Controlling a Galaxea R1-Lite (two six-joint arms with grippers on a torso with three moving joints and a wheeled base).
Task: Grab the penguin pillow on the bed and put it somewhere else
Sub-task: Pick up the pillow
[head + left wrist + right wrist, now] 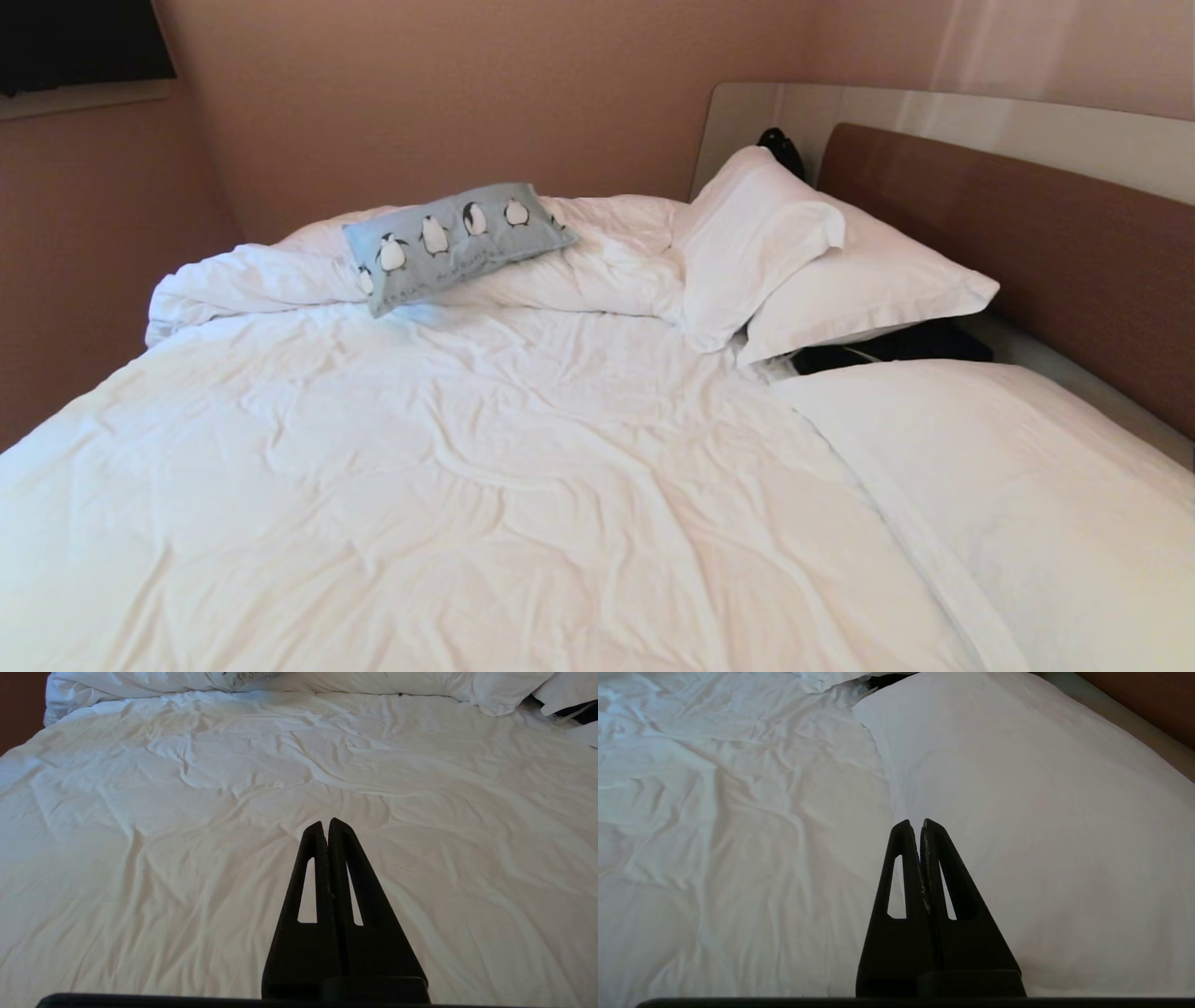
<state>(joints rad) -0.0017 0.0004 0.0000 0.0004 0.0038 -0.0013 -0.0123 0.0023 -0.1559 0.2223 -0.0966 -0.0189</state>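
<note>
Your right claw (920,823) is closed, its two fingers pressed tip to tip with nothing between them. It hangs over the near part of the bed (485,485), above the seam where the rumpled duvet (738,812) meets a smooth white pillow (1017,812). Your left claw (327,823) is closed and empty too, and hangs over the wrinkled duvet toward the middle of the bed. Neither claw shows in the head view, and neither touches the bedding as far as you can see.

Past the claws, the duvet runs on to a bunched-up ridge at the far side. The penguin pillow (457,243) lies on that ridge, tilted, its row of penguins facing you. It is well apart from both claws; in the left wrist view only its lower edge (245,677) shows, far beyond the fingertips.

To the right of the penguin pillow, two white pillows (822,271) lean in a stack against the brown headboard (1046,252). A dark object (896,345) sits under them.
</note>
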